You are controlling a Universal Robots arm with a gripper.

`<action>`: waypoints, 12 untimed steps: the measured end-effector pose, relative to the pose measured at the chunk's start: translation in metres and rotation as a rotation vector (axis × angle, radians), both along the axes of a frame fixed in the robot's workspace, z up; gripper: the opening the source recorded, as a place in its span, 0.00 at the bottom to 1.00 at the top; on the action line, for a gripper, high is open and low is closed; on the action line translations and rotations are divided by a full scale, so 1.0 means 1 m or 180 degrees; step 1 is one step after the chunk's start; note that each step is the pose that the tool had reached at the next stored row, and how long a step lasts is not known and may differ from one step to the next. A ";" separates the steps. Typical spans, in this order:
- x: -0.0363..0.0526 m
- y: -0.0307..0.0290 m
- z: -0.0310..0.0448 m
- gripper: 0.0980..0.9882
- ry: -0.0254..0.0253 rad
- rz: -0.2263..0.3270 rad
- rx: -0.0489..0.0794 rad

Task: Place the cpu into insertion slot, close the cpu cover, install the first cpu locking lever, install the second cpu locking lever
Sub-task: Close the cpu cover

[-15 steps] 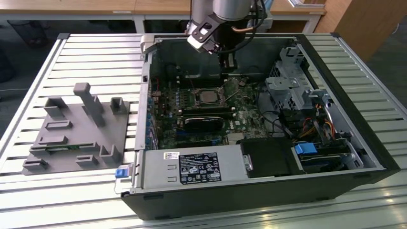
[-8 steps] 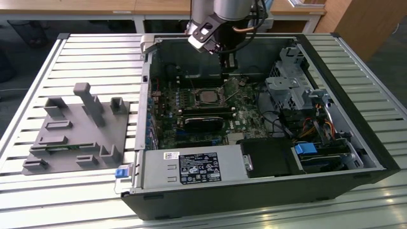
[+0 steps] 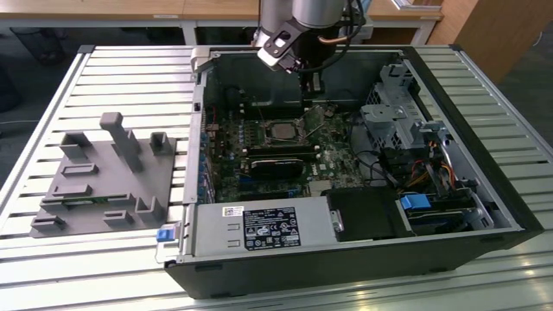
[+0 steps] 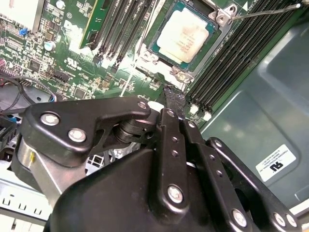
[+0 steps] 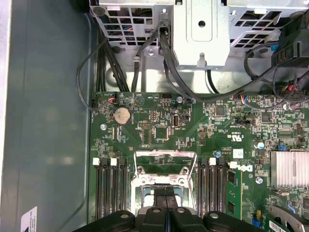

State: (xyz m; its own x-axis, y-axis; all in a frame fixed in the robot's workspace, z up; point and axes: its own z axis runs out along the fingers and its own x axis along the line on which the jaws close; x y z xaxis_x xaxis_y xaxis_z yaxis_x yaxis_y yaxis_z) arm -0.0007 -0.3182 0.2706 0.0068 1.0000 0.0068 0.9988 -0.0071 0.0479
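**Pincer**: black, two-fingered, on the arm reaching down into the open computer case. In both wrist views the fingers lie pressed together along their length with nothing between them. The tip hovers over the green motherboard, touching nothing that can be made out.

**Cpu**: square chip with a silvery-tan top. It is seated flat in the insertion slot, just ahead of the pincer tip and apart from it. Its top is bare, with no frame over it. In the exterior view it sits below and slightly forward of the pincer.

**Cpu cover**: silver frame with a square window, just beyond the fingertips in the first wrist view. It is not closed over the chip; its exact tilt cannot be told.

**Locking lever**: thin silver rod on the far side of the chip from the pincer, standing free and unlatched.

**Memory slots**: long and black, in rows on both flanks of the socket and so on either side of the pincer.

**Graphics card**: black, further from the pincer than the chip.

**Grey fixture block**: on the slatted table outside the case, well apart from the pincer.
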 end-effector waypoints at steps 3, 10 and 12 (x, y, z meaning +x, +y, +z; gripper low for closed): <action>0.0007 0.0000 0.0000 0.01 0.0000 0.0000 0.0000; 0.0044 0.0002 0.0000 0.01 0.0000 0.0000 0.0000; 0.0049 0.0002 0.0000 0.01 0.0000 0.0000 0.0000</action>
